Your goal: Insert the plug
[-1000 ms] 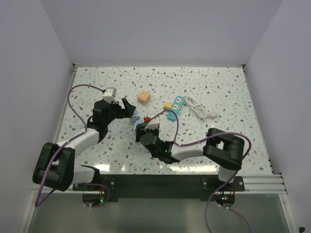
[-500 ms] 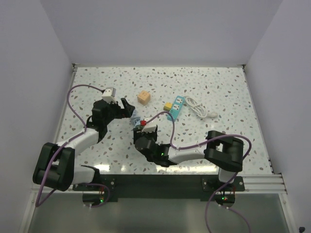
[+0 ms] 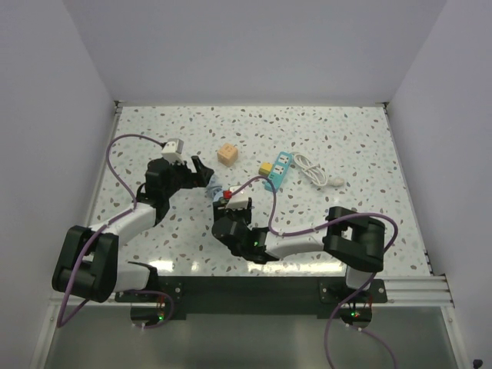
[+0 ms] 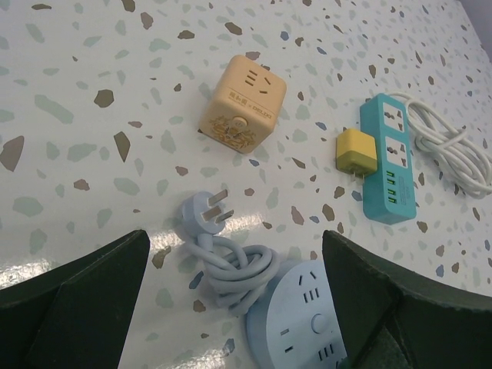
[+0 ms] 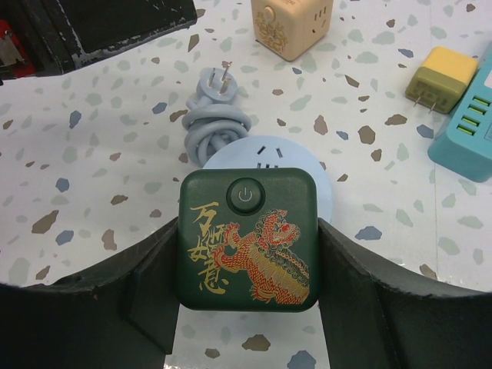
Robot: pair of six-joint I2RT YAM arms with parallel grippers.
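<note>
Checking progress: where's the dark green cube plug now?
Right wrist view: the dark green cube-shaped plug, held in the right pincer, partly covers the round pale blue socket hub.

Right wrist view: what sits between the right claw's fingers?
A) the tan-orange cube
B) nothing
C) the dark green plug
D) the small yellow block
C: the dark green plug, with a power button and a gold-and-red print on its face, is clamped between the fingers of the right claw. The yellow block and the tan-orange cube lie apart beyond it.

Arms (image 3: 127, 223): black joints are linked by white segments.
Cables (image 3: 113, 156): purple, looped.
Right claw (image 5: 247, 231): dark, matte fingers.
</note>
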